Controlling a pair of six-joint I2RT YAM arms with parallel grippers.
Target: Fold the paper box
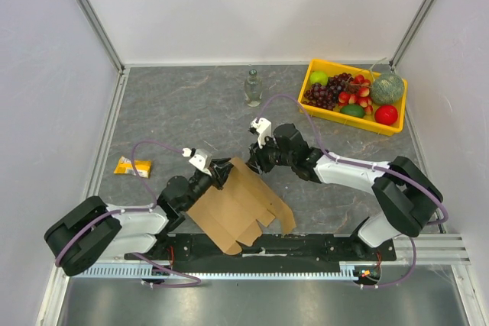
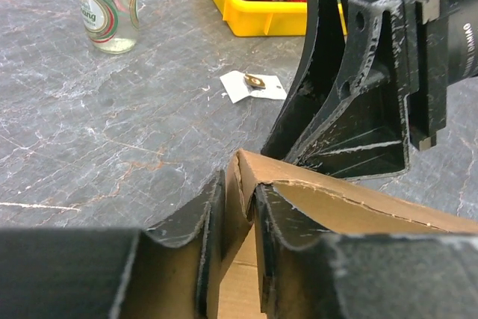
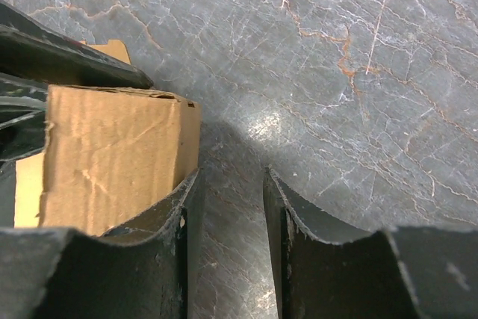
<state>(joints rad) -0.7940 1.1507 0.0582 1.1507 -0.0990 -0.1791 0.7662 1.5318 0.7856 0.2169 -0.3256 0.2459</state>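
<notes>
Altogether one paper box (image 1: 241, 208), one bottle (image 1: 253, 88) (glass), one yellow tray (image 1: 340, 117).

left hand (image 2: 239, 188) clamped on the paper box (image 1: 237, 211) edge; right hand (image 3: 230, 184) just beside it, jaws apart.

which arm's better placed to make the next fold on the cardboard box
Left, probably. The left arm has its jaws pinched on the paper box edge; the right arm has open jaws beside it, only table between them.

Bright even light, soft shadows, faint glare on the tabletop (image 3: 269, 121).
</notes>
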